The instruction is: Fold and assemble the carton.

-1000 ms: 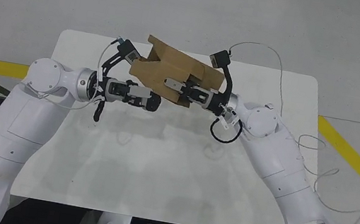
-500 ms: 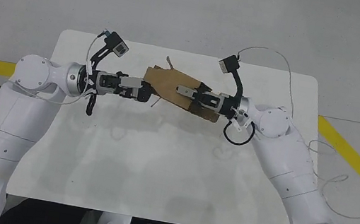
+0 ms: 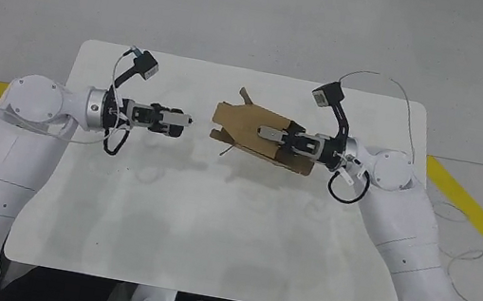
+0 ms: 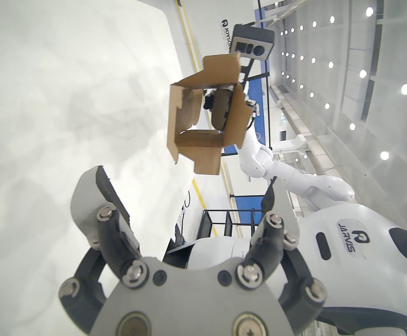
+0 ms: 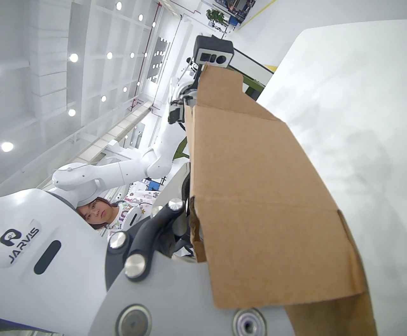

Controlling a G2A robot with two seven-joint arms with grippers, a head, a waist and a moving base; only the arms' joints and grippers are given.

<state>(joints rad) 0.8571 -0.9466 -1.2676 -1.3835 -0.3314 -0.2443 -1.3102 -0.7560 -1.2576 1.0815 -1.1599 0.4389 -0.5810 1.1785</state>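
The brown carton (image 3: pixel 250 125) hangs above the white table (image 3: pixel 209 232), right of centre, as an open tube with loose end flaps. My right gripper (image 3: pixel 265 133) is shut on one of its side walls. In the right wrist view that wall (image 5: pixel 264 197) runs along the gripper (image 5: pixel 190 194). My left gripper (image 3: pixel 186 123) stands open a short way left of the carton, apart from it, with nothing between its fingers. From the left wrist, the gripper (image 4: pixel 187 191) faces the carton's open end (image 4: pixel 203 117), and I see through the tube to the right gripper inside.
The table's far edge lies behind both arms, with grey floor beyond. A yellow floor line (image 3: pixel 464 202) runs past the table's right side. Bare tabletop stretches below the carton and toward the near edge.
My left gripper has drawn back from the carton to the left. The right arm has carried the carton to the right, and it has turned and opened into a tube.
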